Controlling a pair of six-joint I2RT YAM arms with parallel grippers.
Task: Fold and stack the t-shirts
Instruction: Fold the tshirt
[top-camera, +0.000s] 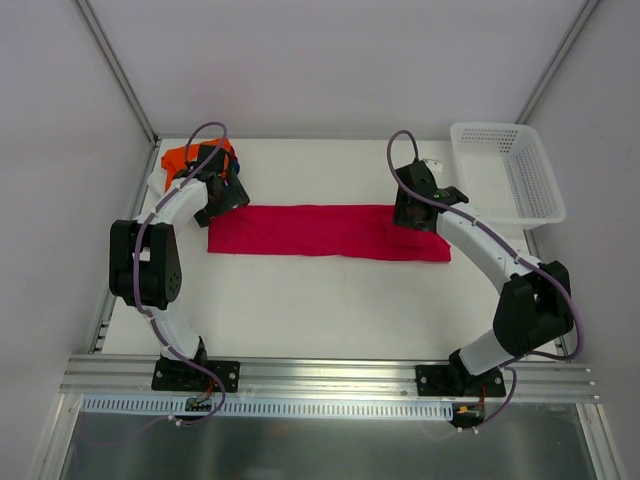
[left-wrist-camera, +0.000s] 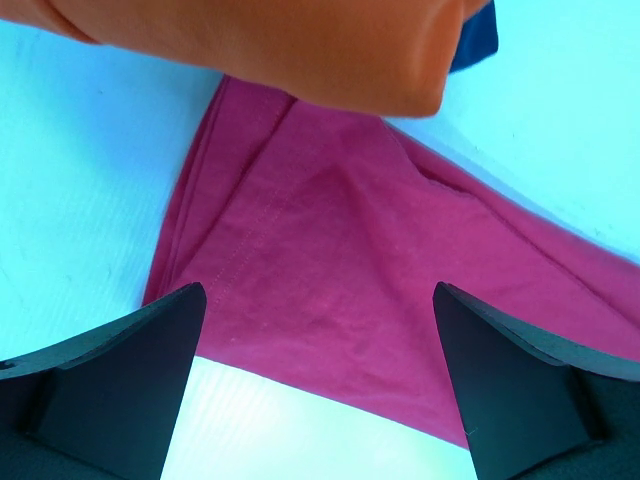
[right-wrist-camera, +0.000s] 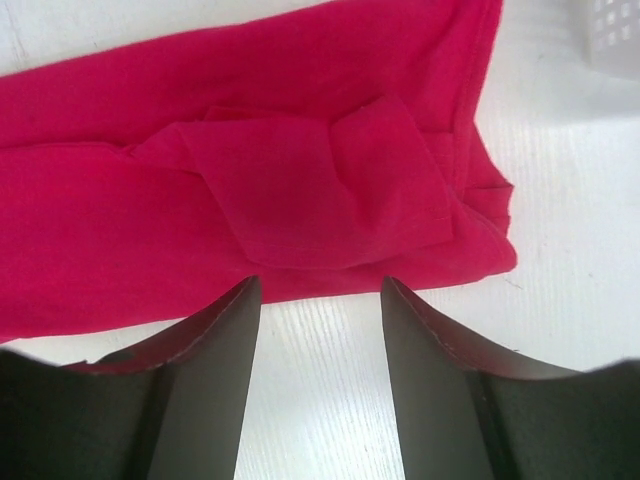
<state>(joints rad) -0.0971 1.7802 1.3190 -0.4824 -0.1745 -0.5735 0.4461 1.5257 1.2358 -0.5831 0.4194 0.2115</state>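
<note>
A crimson-red t-shirt (top-camera: 320, 231) lies folded into a long flat strip across the middle of the table. My left gripper (top-camera: 228, 196) hovers over its left end, open wide, with red cloth (left-wrist-camera: 330, 250) below and between the fingers (left-wrist-camera: 120, 380). Just behind that end sits a folded orange t-shirt (top-camera: 185, 158) on a navy-blue one (left-wrist-camera: 478, 40). My right gripper (top-camera: 412, 215) is at the strip's right end, open. Bare table shows between its fingers (right-wrist-camera: 210, 370), and the edge of the red shirt (right-wrist-camera: 300, 180), with a folded sleeve on top, lies just past the tips.
A white mesh basket (top-camera: 510, 170) stands at the back right corner, right of the right arm; its corner shows in the right wrist view (right-wrist-camera: 615, 30). White walls close the table at the back and sides. The arm bases sit on a rail (top-camera: 330, 375) at the near edge.
</note>
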